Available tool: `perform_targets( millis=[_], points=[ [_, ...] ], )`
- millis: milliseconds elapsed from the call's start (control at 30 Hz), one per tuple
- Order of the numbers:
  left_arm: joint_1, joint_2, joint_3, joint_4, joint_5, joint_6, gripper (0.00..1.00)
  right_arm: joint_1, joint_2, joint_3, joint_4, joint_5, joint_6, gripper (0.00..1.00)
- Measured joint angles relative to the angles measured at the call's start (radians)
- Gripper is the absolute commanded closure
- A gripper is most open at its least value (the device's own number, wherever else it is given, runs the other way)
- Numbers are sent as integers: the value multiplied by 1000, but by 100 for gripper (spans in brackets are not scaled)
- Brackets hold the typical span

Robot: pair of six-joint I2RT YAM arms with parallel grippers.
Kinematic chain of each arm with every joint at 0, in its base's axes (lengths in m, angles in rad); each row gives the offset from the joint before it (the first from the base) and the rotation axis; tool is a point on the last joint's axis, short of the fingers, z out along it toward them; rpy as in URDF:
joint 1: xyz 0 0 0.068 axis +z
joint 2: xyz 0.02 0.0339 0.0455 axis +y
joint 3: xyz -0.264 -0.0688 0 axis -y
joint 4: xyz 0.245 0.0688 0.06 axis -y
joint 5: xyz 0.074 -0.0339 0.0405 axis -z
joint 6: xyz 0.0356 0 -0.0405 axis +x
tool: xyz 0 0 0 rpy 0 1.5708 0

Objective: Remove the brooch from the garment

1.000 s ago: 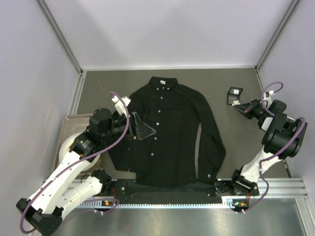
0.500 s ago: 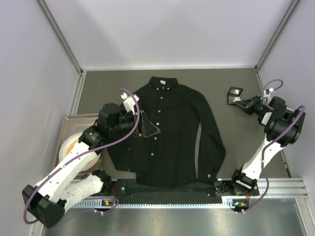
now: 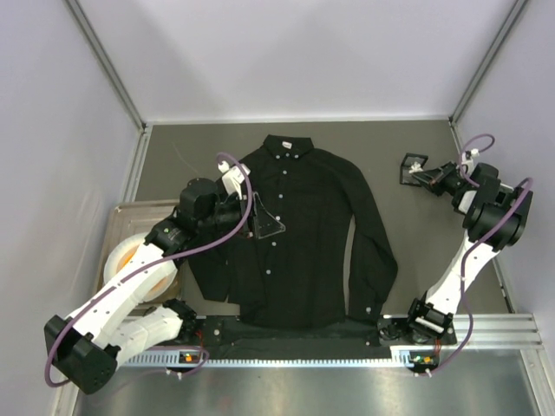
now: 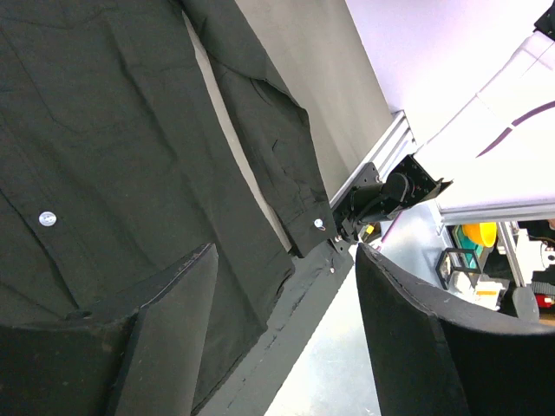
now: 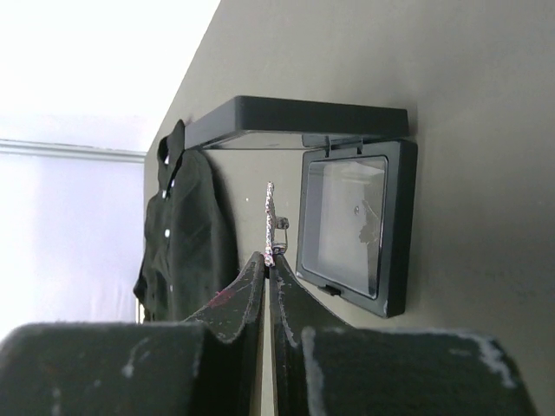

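- Lying flat at the middle of the grey-brown table mat [image 3: 390,143]: the garment [image 3: 303,243], a large black long-sleeved collared shirt, buttoned with small white buttons, its sleeves laid down along its sides.
- The brooch [image 5: 270,212], a small white jagged ornament: seen edge-on, off the shirt, pinched at its lower end by the right gripper [image 5: 270,260], whose fingers are pressed together.
- A small black square box [image 5: 351,230] with a clear window: laid open on the mat just behind the brooch, well apart from the shirt.
- The left gripper [image 4: 282,325]: spread wide, nothing held, hung over the shirt's side nearer the left arm; a cuff [image 4: 310,227] is seen beyond it.
- A beige tray [image 3: 130,209] holding a white round plate: beside the shirt, partly covered by the left arm.
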State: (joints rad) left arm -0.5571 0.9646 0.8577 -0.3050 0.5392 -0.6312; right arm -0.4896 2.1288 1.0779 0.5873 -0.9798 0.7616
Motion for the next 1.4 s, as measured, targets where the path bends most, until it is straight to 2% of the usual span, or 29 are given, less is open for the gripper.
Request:
perform_targets(
  millis=[367, 1400],
  points=[
    [0, 7, 7, 14, 4, 1, 31, 16, 3, 5, -37, 13, -9, 100],
    [0, 7, 7, 22, 21, -2, 31, 40, 18, 79, -178, 40, -79, 92]
  ],
)
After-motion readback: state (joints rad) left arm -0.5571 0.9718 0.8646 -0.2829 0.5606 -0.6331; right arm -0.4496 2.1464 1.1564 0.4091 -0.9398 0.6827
